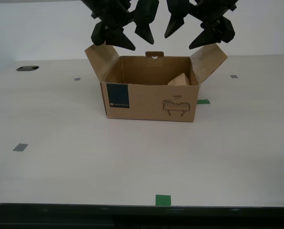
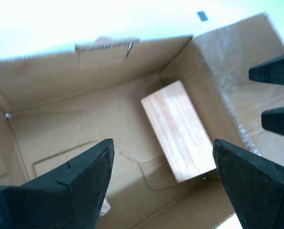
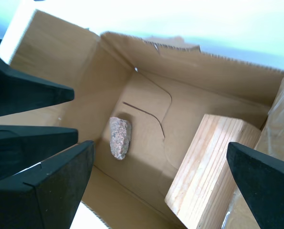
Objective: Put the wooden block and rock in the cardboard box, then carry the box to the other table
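The table (image 1: 132, 162) is the largest thing: a wide white top with grey tape marks (image 1: 20, 147) scattered over it, a green tape square (image 1: 163, 200) at its near edge and a dark round hole (image 1: 27, 68) far off at the exterior view's left. Another green mark (image 1: 203, 101) lies just beside the box on the exterior view's right.

The box (image 1: 149, 101) stands on the table's middle, flaps open and splayed to both sides, its teal label (image 1: 118, 96) facing the camera.

Inside, the block (image 3: 211, 167) lies against one end wall, tilted, one corner showing above the rim in the exterior view. The rock (image 3: 119, 137) rests on the box floor, well apart from the block, near the opposite wall.

My first gripper (image 3: 161, 186) and my second gripper (image 2: 163, 171) both hang above the open box, jaws spread wide, empty. The other arm's fingers show beside each, above a side flap.
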